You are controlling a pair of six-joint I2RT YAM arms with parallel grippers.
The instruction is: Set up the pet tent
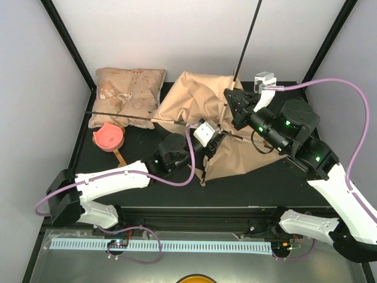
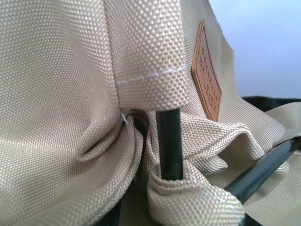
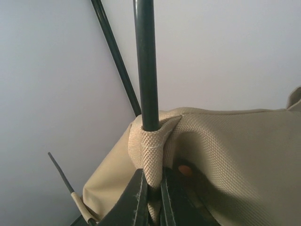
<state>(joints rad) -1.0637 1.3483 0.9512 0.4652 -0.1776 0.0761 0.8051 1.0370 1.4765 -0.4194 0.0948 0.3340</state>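
Right gripper is clamped on the tent sleeve. The pole rises straight above the gripper, long axis upright, and the crumpled tent spreads below. Left gripper is buried in fabric; I cannot tell how its jaws stand.

The left arm lies low, reaching toward the centre, with the left gripper pressed into the tent — I cannot tell how its jaws stand. The right arm bends in from the right, wrist raised — the right gripper is pinched tight on tent fabric.
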